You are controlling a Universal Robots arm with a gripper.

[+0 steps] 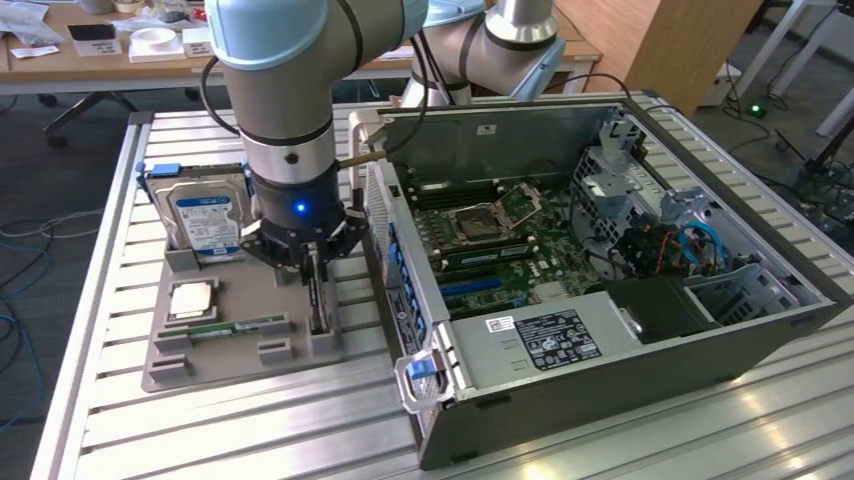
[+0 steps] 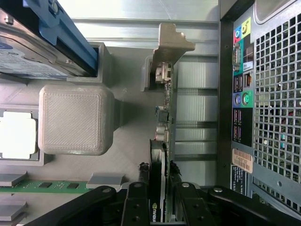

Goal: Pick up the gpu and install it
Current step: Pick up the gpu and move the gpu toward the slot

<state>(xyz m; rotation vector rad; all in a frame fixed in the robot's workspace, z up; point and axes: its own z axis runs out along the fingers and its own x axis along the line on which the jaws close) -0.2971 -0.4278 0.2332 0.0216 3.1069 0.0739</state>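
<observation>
Counting across the exterior view from its left, the grey tray carries four parts. There is one hard drive upright at the tray's 11 o'clock, one CPU at 9, and one RAM stick standing on edge near 6. One gpu stands on edge in a slot at 3 o'clock.

One arm points straight down at that card. Its gripper is spread just wider than the gpu, with one finger along each face (close, though firm contact is not clear). In the wrist view the card runs edge-on away from the fingers to its silver bracket, and its lower edge sits in the tray.

At 3 o'clock of the tray, just beside it, lies one open case holding one motherboard and one power supply. Its rear ports face the tray.

Everything rests on a slatted metal table. Behind it, at 12 o'clock, are desks and a wooden cabinet, and loose cables lie on the floor at 9.
</observation>
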